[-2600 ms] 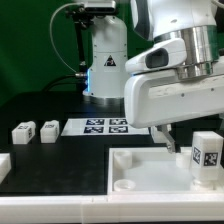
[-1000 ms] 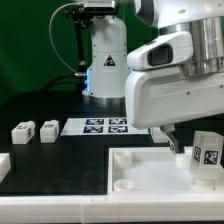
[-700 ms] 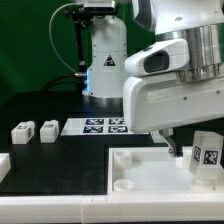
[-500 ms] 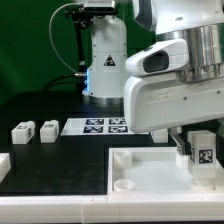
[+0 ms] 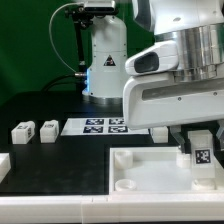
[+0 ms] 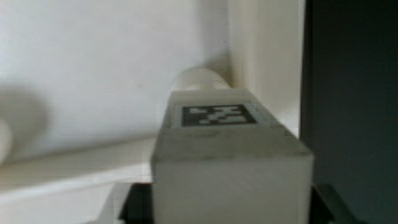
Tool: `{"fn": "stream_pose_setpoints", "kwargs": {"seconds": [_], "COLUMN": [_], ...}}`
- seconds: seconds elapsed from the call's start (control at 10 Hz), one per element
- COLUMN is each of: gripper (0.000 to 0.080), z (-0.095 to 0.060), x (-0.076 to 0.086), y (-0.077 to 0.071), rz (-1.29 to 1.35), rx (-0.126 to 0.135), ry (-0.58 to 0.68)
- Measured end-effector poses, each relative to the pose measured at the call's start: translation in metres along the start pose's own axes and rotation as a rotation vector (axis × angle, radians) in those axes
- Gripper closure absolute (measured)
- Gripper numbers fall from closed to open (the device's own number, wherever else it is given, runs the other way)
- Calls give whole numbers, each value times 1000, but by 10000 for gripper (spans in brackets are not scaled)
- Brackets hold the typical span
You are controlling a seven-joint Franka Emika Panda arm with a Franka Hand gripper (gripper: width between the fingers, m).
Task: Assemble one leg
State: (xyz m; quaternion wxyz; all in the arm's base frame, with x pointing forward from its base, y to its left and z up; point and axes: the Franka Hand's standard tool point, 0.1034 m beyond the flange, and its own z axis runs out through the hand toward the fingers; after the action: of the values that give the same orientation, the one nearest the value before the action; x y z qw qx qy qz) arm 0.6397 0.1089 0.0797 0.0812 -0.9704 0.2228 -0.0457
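Note:
My gripper [image 5: 199,156] is shut on a leg [image 5: 203,146], a stubby white post with a black-and-white tag on its side. It holds the leg upright on the corner of the large white panel [image 5: 150,172] at the exterior view's right. In the wrist view the leg [image 6: 222,140] fills the middle, tag facing the camera, with a dark finger pressed on each side at my gripper [image 6: 222,205]. The leg's lower end rests on the panel.
Two more legs [image 5: 22,131] [image 5: 48,130] lie on the black table at the exterior view's left, another white part [image 5: 3,163] at the left edge. The marker board [image 5: 104,126] lies behind the panel. The panel has round holes [image 5: 122,158]. The robot base [image 5: 104,60] stands at the back.
The gripper stood beside the leg at the panel's right corner. It has shifted onto the leg and closed on it; the leg still stands at the corner.

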Motion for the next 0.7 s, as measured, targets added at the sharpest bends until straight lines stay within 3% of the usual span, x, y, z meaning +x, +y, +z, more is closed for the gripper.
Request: {"fn": "stream_pose_setpoints", "kwargs": {"seconds": [0.2,0.5,0.6,0.7], "gripper": [509,508,508,508], "z": [0,1,1,1], "x": [1,2,0,-3], "y": [3,9,8,4], "rz": [401,831,1001,999], "rx": [-3,22,13,8], "ry": [-11,-42,-48,-52]}}
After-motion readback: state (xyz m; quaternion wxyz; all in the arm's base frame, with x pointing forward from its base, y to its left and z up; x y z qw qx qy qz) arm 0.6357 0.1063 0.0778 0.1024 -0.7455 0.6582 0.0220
